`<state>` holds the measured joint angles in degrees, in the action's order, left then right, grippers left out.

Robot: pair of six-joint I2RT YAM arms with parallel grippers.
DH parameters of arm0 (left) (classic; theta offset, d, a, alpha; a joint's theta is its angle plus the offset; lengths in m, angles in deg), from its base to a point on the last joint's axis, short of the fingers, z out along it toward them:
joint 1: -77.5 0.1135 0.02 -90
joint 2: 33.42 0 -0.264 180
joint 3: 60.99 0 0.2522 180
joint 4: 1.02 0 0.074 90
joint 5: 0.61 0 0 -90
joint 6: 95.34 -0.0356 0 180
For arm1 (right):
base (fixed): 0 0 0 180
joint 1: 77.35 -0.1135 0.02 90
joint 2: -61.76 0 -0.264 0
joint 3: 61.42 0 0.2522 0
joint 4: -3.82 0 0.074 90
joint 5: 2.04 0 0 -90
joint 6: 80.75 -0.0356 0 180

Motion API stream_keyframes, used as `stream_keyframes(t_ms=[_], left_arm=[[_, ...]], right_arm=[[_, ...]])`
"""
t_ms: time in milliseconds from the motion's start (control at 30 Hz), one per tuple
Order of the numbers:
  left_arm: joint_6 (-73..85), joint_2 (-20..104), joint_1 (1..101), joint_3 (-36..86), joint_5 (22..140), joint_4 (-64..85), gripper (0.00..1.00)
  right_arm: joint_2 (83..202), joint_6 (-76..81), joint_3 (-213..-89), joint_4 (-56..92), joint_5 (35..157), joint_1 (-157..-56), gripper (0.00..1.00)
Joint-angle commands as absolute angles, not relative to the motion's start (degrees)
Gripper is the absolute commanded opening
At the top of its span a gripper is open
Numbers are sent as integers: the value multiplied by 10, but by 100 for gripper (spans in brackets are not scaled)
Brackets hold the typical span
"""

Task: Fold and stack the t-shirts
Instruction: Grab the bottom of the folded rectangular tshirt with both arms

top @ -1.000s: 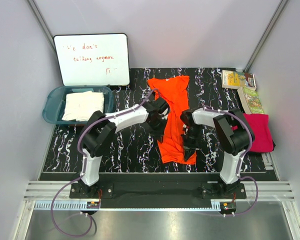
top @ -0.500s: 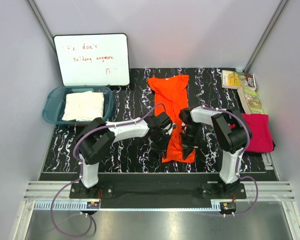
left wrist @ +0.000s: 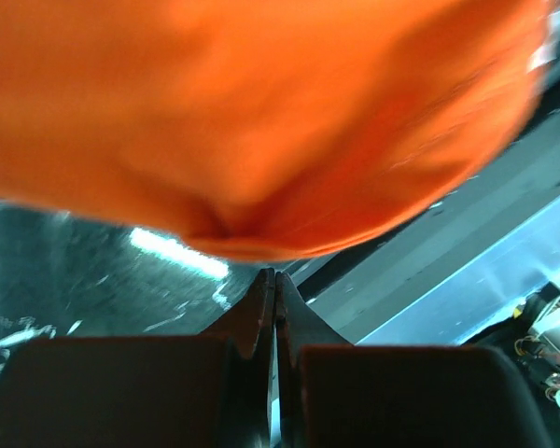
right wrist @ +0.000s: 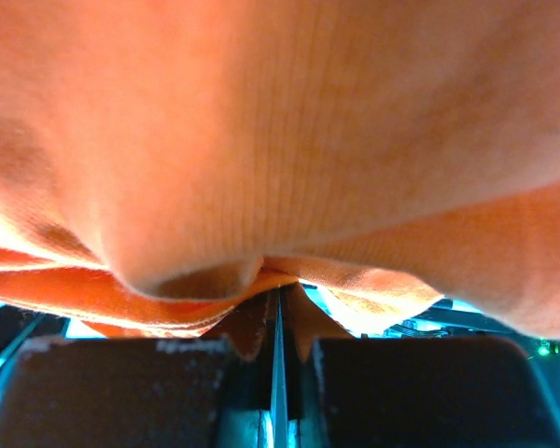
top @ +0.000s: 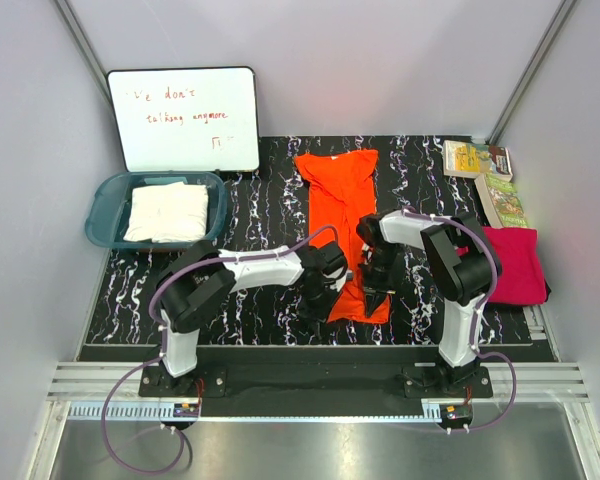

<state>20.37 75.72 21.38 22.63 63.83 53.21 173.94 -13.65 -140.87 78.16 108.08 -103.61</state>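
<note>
The orange t-shirt lies as a long narrow strip down the middle of the black marbled table. My left gripper is at its near left edge, jaws shut, with orange cloth bunched at the tips. My right gripper is at its near right edge, shut on a pinch of orange cloth at the tips. The magenta-pink t-shirt lies folded at the right edge. The cream-white t-shirt lies folded in the teal tub.
A whiteboard leans at the back left behind the tub. Colourful booklets lie at the back right, above the pink shirt. Grey walls close in both sides.
My left gripper moved from the shirt's middle left down to its near left edge. My right gripper shifted slightly. The shirt's near part now lies straighter and narrower.
</note>
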Motion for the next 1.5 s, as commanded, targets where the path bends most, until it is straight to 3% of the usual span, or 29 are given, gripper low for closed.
stream_keyframes(t_ms=[0,133,200,267,333,367,400,467,500,733,767,900,1233,1467], left_arm=[[193,757,215,222,666,562,0],[200,707,218,233,712,564,0],[212,689,221,239,744,564,1],[226,663,233,239,766,558,22],[248,639,253,225,767,535,48],[256,632,260,219,763,526,69],[272,623,267,205,760,516,77],[290,604,287,190,751,487,95],[309,598,295,171,742,474,98],[396,632,324,124,661,369,99],[403,638,324,124,652,363,98],[450,655,325,109,636,316,96],[522,667,318,50,614,245,81],[549,679,292,37,618,234,73]], right_arm=[[1761,-120,-1421,727,1058,-1042,5],[1720,-113,-1434,739,1045,-1042,5],[1692,-111,-1450,744,1038,-1040,12],[1646,-118,-1467,746,1028,-1033,21],[1605,-125,-1476,747,1027,-1012,42],[1593,-126,-1480,746,1026,-1002,49],[1583,-127,-1480,747,1025,-990,57],[1555,-127,-1472,746,1021,-950,60],[1548,-126,-1468,745,1019,-938,62],[1542,-117,-1388,746,1014,-863,61],[1541,-122,-1367,746,1018,-854,54],[1542,-143,-1325,733,1061,-803,44],[1591,-172,-1245,665,1202,-790,41],[1603,-176,-1191,656,1232,-790,42]])
